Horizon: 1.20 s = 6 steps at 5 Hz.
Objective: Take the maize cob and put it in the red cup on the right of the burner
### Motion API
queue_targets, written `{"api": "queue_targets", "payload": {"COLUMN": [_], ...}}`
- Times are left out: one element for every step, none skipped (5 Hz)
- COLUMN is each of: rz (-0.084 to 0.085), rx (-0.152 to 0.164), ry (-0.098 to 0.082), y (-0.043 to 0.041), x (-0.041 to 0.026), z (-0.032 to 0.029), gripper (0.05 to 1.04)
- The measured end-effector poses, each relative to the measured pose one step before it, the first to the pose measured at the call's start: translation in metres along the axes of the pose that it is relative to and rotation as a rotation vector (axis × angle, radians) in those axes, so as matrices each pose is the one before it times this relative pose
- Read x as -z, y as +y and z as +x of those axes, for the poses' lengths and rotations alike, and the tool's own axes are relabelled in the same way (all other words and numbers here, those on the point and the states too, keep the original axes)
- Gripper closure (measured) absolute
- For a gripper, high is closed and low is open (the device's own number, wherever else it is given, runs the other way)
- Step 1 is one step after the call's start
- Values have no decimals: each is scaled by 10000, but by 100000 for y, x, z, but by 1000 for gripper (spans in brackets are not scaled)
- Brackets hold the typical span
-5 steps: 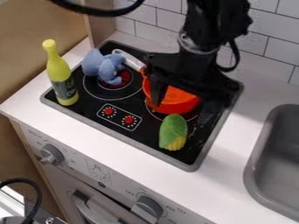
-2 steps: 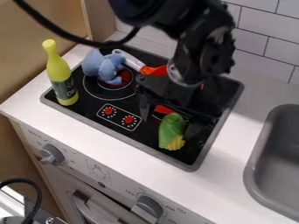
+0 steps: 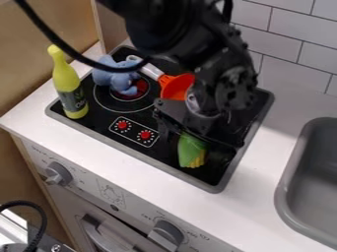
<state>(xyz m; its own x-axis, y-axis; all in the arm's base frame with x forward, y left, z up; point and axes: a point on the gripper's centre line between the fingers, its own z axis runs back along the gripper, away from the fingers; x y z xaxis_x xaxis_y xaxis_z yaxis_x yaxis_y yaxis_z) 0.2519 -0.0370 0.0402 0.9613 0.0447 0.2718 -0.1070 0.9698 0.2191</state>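
Note:
The gripper (image 3: 193,145) hangs low over the right front of the stove, open, with one finger at each side of the maize cob. The cob (image 3: 191,152) has a green husk and yellow kernels at its front end. It lies on the black stovetop, its back end covered by the gripper. Behind the gripper is the red-orange cup (image 3: 175,88), which has a white handle pointing to the back left. Much of the cup is hidden by the arm.
A blue plush toy (image 3: 117,77) is on the left burner, and a yellow bottle (image 3: 66,83) stands at the stove's left edge. The grey sink (image 3: 289,187) is at the right. A tiled wall runs behind the counter (image 3: 268,162).
The gripper has come forward and down from above the red cup to the maize cob. More of the cup's back left part is uncovered; the cob has hardly moved.

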Motion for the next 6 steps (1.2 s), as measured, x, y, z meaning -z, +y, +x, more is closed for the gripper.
{"api": "queue_targets", "payload": {"rz": [-65, -134, -144, -309, -23, 195], "rx": [-210, -159, -142, -75, 292, 372], "ry": [240, 883, 858, 244, -122, -635], "y": [176, 246, 401, 900, 859, 685], "x": [126, -919, -2048, -3095, -98, 1493], "z": [176, 256, 1035, 2296, 1734, 1784], "gripper": [385, 395, 395, 395, 394, 394]}}
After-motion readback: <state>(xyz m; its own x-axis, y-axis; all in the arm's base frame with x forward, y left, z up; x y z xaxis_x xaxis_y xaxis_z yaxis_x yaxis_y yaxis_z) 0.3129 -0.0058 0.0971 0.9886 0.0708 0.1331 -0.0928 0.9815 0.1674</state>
